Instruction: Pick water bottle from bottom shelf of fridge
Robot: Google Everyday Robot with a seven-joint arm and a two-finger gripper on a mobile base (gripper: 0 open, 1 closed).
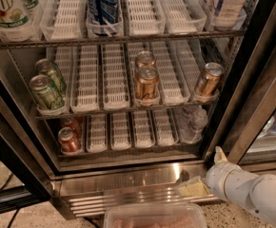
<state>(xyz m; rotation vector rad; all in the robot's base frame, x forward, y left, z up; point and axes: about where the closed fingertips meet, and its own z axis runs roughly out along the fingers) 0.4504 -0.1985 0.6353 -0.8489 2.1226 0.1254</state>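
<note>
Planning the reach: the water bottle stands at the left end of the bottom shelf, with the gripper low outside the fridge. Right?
Not quite: the camera view shows the water bottle at the right end of the bottom shelf. The gripper is low outside the fridge, as stated.

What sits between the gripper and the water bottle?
In the camera view, only the steel sill separates the gripper, at lower right, from the water bottle at the right end of the bottom shelf; nothing else.
</note>
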